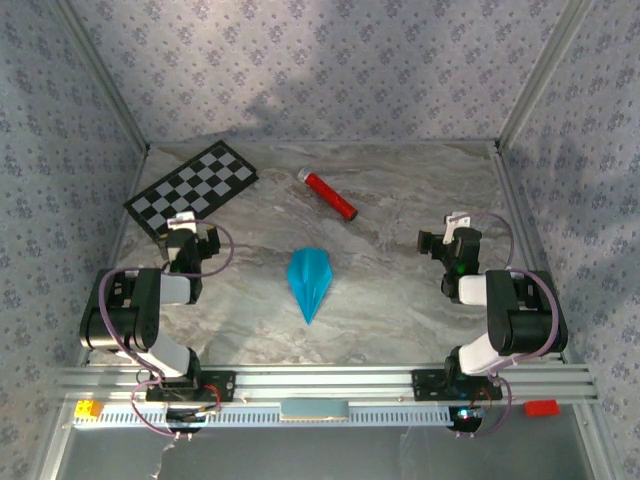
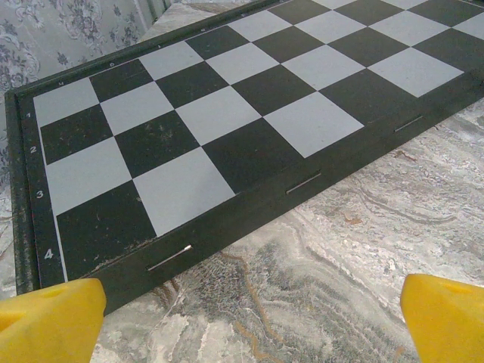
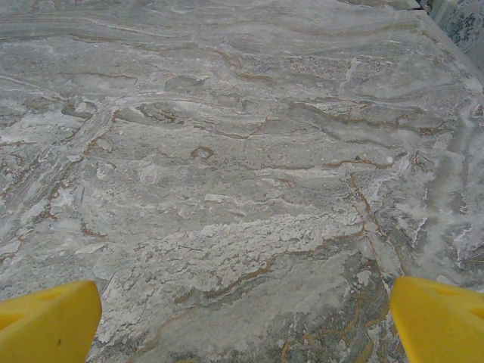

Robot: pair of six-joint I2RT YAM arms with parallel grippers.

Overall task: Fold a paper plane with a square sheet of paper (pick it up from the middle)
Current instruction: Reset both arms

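**Position of the work.** The bright cyan-blue, teardrop-shaped paper plane (image 1: pixel 310 283) lies flat on the grey marble-patterned table (image 1: pixel 400 300). Landmark: the short red cylinder (image 1: pixel 330 195). The plane rests well apart from the cylinder, on its near side and slightly to its left. The plane touches nothing else.

**Long axis.** The axis runs from far to near. The broad rounded end faces the cylinder and the sharp tip points away from it, toward the arm bases. A centre crease follows this axis.

**Left gripper** (image 1: pixel 188 232). It stands to the left of the cylinder and on its near side. The jaws are spread wide and hold nothing. In the left wrist view the yellow fingers (image 2: pixel 49 321) stand apart over bare table, facing the flat black-and-white checkerboard (image 2: pixel 227 121).

**Right gripper** (image 1: pixel 440 240). It stands to the right of the cylinder and on its near side. The jaws are spread wide and empty, with bare table between the yellow fingers (image 3: pixel 439 321).

**Governing relation.** The plane lies between the two grippers, well apart from each. Neither is clearly nearer. Either claw would approach it broadside, across the long axis. The fold appears complete.
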